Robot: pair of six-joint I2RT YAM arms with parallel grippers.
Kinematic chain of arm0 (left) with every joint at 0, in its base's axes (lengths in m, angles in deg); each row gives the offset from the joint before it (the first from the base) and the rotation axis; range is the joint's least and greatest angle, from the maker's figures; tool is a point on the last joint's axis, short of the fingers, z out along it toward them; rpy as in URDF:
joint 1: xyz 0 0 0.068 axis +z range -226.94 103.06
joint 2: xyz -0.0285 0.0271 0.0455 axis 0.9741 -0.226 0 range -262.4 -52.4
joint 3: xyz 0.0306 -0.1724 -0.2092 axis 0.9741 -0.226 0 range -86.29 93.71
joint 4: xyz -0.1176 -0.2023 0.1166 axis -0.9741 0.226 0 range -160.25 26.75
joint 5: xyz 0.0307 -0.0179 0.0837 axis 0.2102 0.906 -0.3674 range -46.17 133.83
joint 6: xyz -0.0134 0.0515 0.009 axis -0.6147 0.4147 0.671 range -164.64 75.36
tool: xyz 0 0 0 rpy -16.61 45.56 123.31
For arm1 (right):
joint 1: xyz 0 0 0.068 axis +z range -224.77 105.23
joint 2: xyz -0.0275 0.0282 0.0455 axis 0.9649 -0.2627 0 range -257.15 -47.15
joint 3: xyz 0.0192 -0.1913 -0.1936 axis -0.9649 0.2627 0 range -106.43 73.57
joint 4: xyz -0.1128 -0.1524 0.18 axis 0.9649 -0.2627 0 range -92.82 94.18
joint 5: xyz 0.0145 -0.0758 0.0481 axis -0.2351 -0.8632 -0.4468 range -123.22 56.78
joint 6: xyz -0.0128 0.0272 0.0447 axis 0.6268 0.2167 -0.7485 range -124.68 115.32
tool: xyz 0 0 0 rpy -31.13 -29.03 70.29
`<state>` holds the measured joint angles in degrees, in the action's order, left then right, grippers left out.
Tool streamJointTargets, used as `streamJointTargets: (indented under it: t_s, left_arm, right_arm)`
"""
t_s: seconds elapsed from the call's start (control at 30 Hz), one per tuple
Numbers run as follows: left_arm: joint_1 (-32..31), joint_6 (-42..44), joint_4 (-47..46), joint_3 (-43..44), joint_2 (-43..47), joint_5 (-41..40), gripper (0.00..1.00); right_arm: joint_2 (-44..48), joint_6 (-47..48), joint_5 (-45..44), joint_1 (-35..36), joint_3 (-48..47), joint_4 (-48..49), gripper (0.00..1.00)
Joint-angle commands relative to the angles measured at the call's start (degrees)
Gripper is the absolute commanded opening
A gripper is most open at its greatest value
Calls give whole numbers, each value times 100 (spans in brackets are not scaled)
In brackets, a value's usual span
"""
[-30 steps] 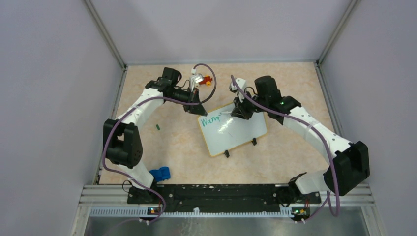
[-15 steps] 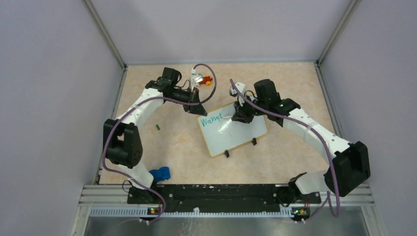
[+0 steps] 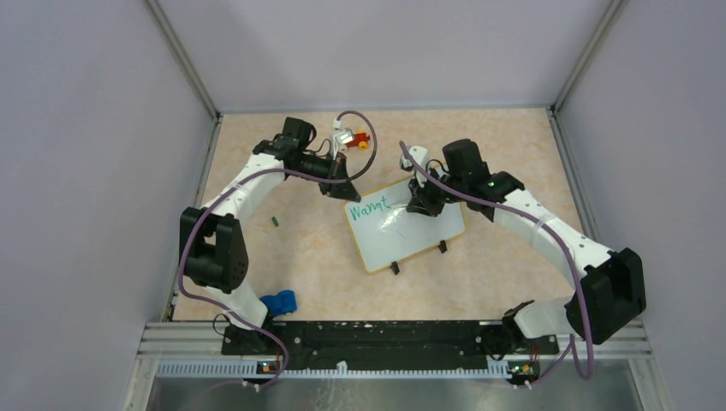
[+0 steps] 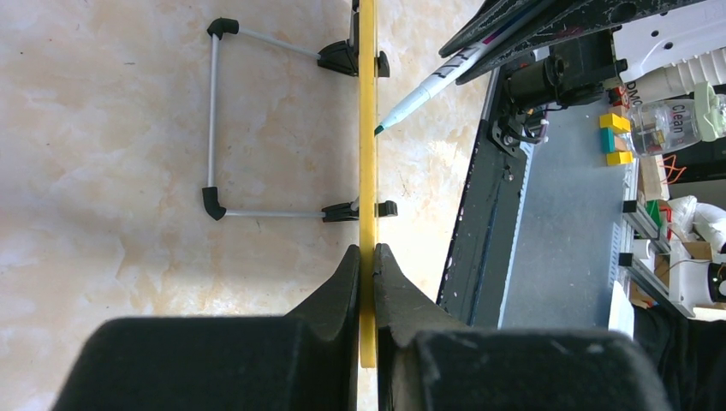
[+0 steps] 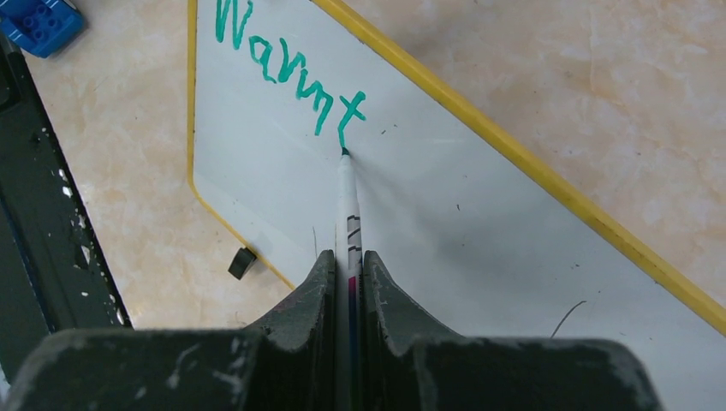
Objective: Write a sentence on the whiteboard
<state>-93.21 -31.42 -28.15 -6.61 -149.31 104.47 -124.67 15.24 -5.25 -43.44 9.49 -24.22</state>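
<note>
Right wrist shows the sentence [image 5: 291,73] – right tool [image 5: 348,265] grasping marker [image 5: 348,197]; left wrist shows left tool [image 4: 366,257] pinching whiteboard [image 4: 367,128], edge-on.

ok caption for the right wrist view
Right gripper holding a marker, tip at the green lettering on the whiteboard.

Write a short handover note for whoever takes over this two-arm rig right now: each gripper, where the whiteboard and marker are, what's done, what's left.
Left gripper: shut on the whiteboard, clamping its yellow rim.
Right gripper: shut on the marker, its tip at the board just under the last letter.
Done: one green word of the sentence, at the board's top left.
Left: the rest of the sentence; most of the board is blank.
</note>
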Motion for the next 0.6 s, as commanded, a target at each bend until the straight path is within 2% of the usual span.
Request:
streamJointTargets:
  t_s: [0.0, 0.57]
  left_arm:
    - [-60, 103, 113, -59, 174, 57, 0]
    - [-60, 111, 113, -64, 171, 74, 0]
  right_arm:
    - [247, 135, -142, -39, -291, -43, 0]
    - [109, 43, -165, -72, -699, 120, 0]
